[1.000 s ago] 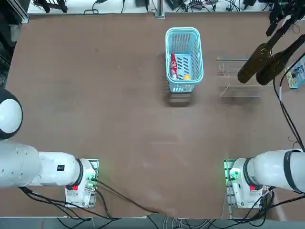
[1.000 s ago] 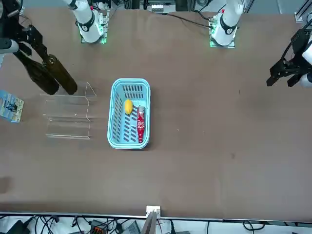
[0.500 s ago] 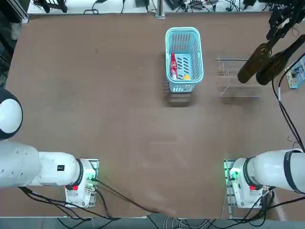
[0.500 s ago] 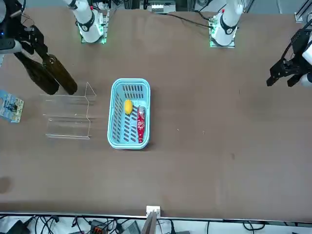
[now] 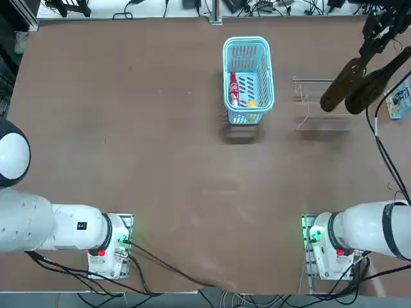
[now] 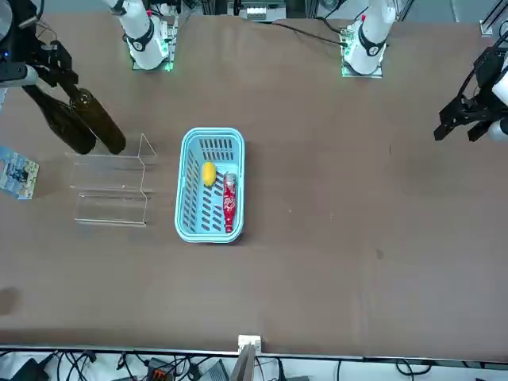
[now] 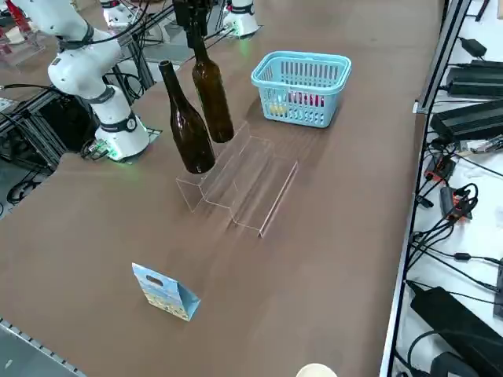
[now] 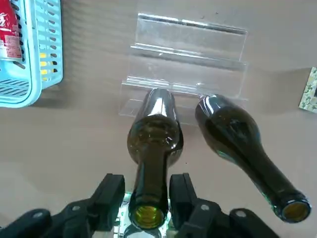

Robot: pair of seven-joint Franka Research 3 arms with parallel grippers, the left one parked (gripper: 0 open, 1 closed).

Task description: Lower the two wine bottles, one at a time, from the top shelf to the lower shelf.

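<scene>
Narrowing the right gripper (image 8: 147, 181) around 1 wine bottle's neck (image 8: 152, 171), still leaving its fingers spread with a slight gap, apparently nearing a grasp for lowering, with both wine bottles (image 7: 212, 98) standing on the top shelf (image 7: 224, 162).

In the top view, the black right gripper (image 5: 376, 45) overlaps the neck of 1 of the 2 dark olive-brown glass bottles (image 5: 343, 85), hiding its mouth. The clear acrylic two-step stand (image 5: 323, 122) is partly covered there by both bottles. In the right wrist view, the picture's edge cuts off the light-blue plastic basket (image 8: 30, 91) and the small red bottle (image 8: 9, 37); whether the bottle bases touch the stand is too hard to tell.
</scene>
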